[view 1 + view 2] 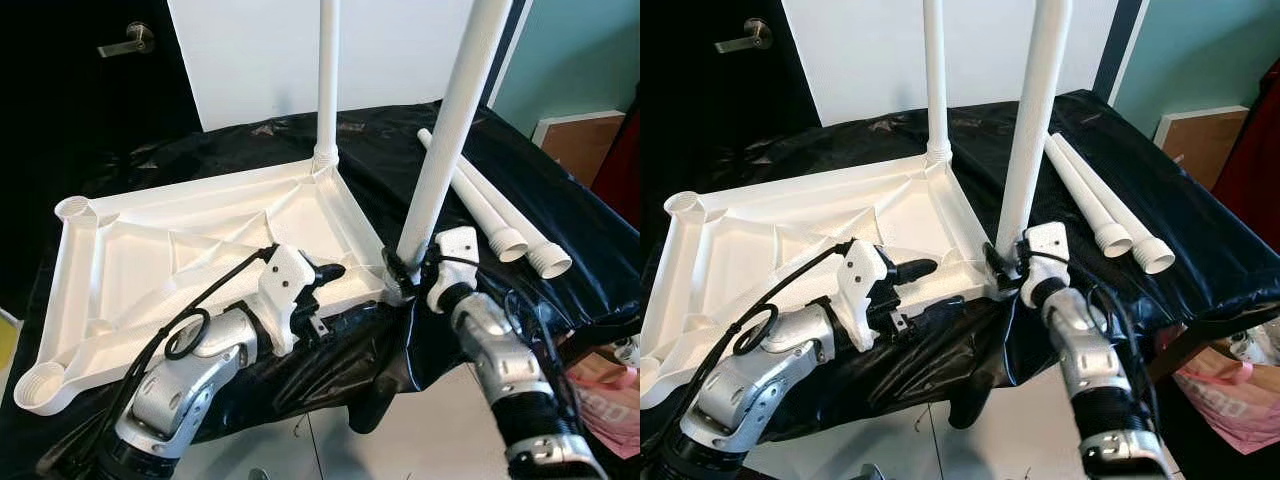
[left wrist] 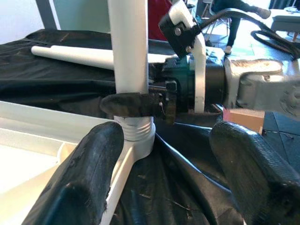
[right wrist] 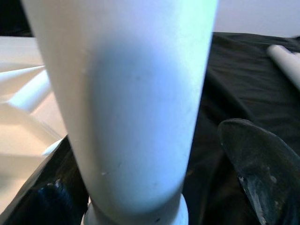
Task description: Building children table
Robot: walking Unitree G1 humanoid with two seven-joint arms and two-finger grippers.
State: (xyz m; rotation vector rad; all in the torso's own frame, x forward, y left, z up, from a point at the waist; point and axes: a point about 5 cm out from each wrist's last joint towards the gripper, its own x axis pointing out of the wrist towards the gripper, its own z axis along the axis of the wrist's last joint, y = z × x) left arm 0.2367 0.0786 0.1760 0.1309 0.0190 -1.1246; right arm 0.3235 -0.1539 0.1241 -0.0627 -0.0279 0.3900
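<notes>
The white table top (image 1: 150, 260) lies upside down on a black-covered surface. One white leg (image 1: 328, 80) stands upright in its far right corner. A second leg (image 1: 450, 130) stands in the near right corner socket (image 2: 136, 140), with its thread still showing. My right gripper (image 1: 400, 272) straddles this leg's base. One finger (image 2: 136, 104) crosses in front of the leg, and a gap shows beside the other finger (image 3: 262, 173). My left gripper (image 1: 325, 295) is open over the top's near rim, pointing at that leg with nothing between its fingers (image 2: 75, 187).
Two loose legs (image 1: 500, 215) lie side by side on the black cloth to the right. Empty sockets (image 1: 40, 385) sit at the top's left corners. A dark door (image 1: 128, 40) is at the back left. A pink bag (image 1: 610, 400) is on the floor at the right.
</notes>
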